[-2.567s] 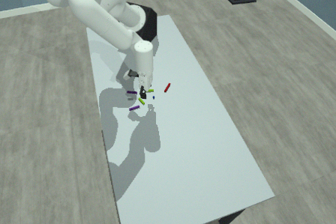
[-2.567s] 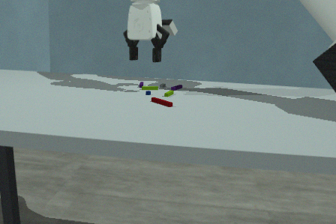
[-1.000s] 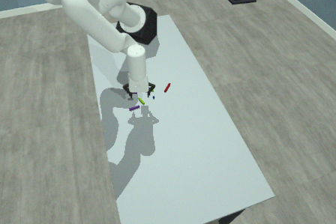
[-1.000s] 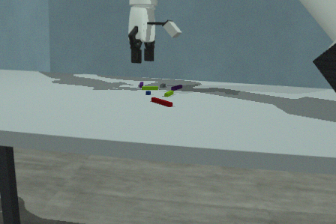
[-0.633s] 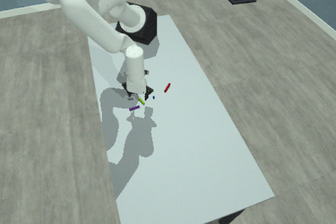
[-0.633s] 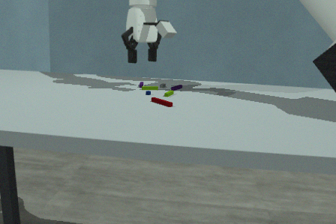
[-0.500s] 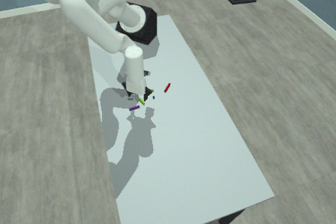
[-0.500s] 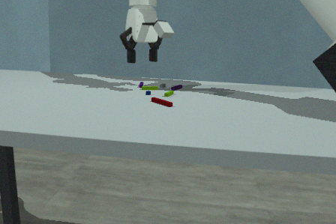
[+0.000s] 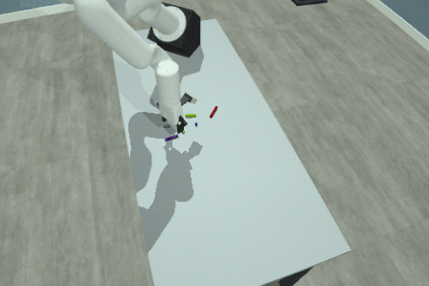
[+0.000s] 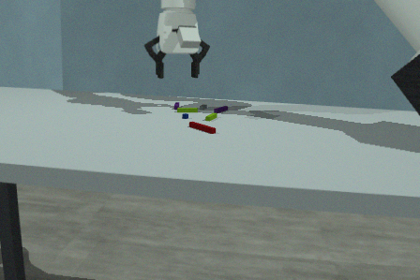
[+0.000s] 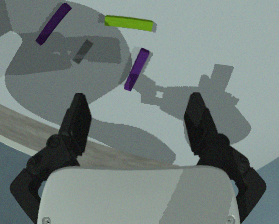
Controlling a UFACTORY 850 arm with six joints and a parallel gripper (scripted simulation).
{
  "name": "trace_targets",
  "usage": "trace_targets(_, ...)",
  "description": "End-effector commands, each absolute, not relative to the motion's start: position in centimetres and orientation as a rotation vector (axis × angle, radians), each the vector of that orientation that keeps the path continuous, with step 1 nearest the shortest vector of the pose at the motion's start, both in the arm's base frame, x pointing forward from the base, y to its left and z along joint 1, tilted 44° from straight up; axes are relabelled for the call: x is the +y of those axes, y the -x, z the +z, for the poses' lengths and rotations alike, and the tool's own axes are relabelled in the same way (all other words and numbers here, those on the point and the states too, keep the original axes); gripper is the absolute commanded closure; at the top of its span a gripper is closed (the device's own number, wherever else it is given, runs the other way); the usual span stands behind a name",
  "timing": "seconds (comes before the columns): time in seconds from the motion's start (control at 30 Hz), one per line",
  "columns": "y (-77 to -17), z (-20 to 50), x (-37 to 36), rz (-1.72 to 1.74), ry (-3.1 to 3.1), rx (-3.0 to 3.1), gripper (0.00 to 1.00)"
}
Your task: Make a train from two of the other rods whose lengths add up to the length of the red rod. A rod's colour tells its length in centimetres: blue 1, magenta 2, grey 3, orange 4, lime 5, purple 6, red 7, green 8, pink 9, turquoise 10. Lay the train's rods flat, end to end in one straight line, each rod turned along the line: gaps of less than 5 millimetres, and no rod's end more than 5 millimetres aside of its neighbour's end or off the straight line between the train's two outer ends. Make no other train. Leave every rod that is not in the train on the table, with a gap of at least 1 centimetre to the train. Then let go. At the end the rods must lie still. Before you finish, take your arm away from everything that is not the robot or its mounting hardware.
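Observation:
My gripper (image 10: pixel 177 77) (image 11: pixel 137 104) is open and empty, high above the table. The red rod (image 9: pixel 214 112) (image 10: pixel 202 127) lies apart. One lime rod (image 9: pixel 191 116) (image 10: pixel 211 116) lies beside it; another lime rod (image 9: pixel 183 132) (image 10: pixel 187 110) (image 11: pixel 129 23) is mostly hidden by the gripper in the top view. A purple rod (image 9: pixel 171 138) (image 10: pixel 176 106) (image 11: pixel 137 70) lies slanted ahead of the fingers in the wrist view. A second purple rod (image 10: pixel 220 110) (image 11: pixel 53 24) lies farther off, in shadow. These rods lie apart, not end to end.
A small blue rod (image 9: pixel 196 124) (image 10: pixel 185 116) lies between the red rod and the lime rods. A grey rod (image 10: pixel 203 107) (image 11: pixel 83 51) lies in shadow between the two purple rods. The table's edge crosses the lower left of the wrist view.

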State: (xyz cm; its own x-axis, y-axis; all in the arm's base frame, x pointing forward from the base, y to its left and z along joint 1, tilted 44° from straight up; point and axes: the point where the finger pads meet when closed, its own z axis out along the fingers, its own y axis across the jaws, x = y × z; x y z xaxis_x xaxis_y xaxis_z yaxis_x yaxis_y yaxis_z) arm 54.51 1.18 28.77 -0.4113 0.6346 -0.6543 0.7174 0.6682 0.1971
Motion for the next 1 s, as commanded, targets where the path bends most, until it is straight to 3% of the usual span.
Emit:
trace_targets(0.0, -54.67, 29.08, 0.76, -0.059, -1.196, 2.046, 0.00)
trace_targets(0.67, -54.85, 29.47, 0.13, 0.048, -1.414, 1.899, 0.00)
trace_targets(0.7, -54.85, 29.47, 0.13, 0.048, -1.414, 1.899, 0.76)
trace_targets(0.97, -54.85, 29.47, 0.13, 0.048, -1.414, 1.899, 0.76)
